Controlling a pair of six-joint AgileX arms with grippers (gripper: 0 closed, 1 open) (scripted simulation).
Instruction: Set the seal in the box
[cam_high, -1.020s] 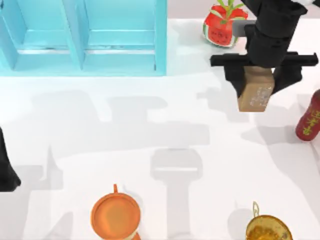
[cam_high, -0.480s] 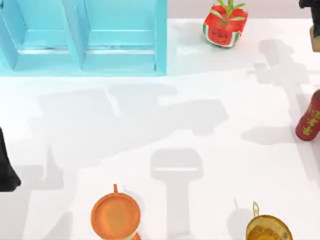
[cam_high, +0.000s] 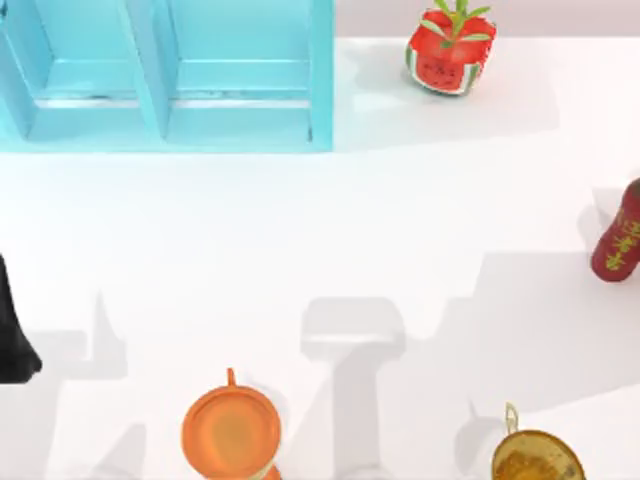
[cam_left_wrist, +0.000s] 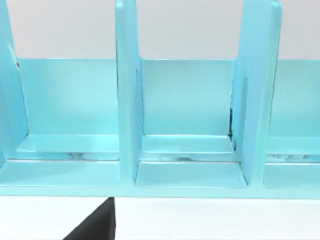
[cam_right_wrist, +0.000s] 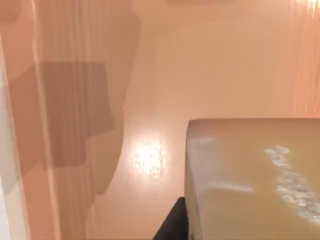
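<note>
Right wrist view has the seal (cam_right_wrist: 250, 175) close against the camera, apparently clamped in the right gripper though I cannot tell; next, lower it into the orange-brown box beneath it.

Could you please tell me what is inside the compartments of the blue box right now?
The blue box holds nothing in its visible compartments; part lies beyond the picture's edge. The seal is by the right tool.

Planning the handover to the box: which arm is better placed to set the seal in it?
Right, probably. Its wrist view shows the seal close against the camera, apparently carried. The left arm sits parked at the table's left edge, facing the blue box without the seal.
</note>
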